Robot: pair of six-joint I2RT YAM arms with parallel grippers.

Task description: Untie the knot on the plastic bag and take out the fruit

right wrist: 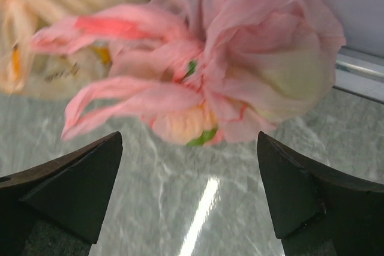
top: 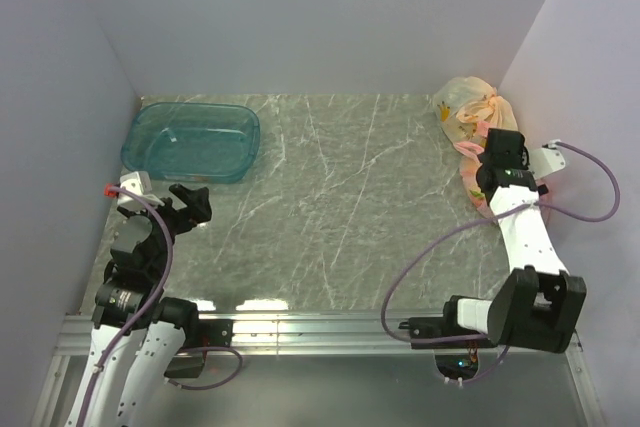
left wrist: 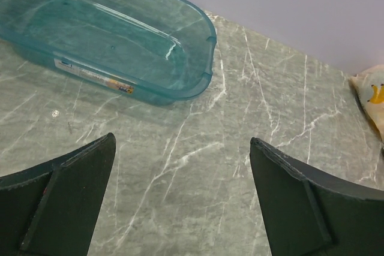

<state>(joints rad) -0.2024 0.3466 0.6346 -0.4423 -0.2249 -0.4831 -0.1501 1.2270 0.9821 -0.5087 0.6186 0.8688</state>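
The pink plastic bag (right wrist: 240, 58) lies knotted at the table's far right, its handle loops trailing left; in the top view (top: 468, 154) my right arm partly covers it. Fruit shows through the plastic: a pale green piece (right wrist: 294, 76) and an orange-yellow piece (right wrist: 180, 125); the others are hidden. My right gripper (right wrist: 189, 145) is open and empty, just short of the bag, jaws wide either side of bare table; in the top view (top: 495, 139) it sits over the bag. My left gripper (top: 200, 204) is open and empty at the near left; the left wrist view (left wrist: 183, 148) shows only table between its fingers.
A pale yellow bag with orange print (top: 462, 99) lies behind the pink bag against the back wall, also in the right wrist view (right wrist: 36, 58). A teal see-through bin (top: 190, 142) stands at the far left, its rim close ahead of the left gripper (left wrist: 201, 79). Walls enclose three sides.
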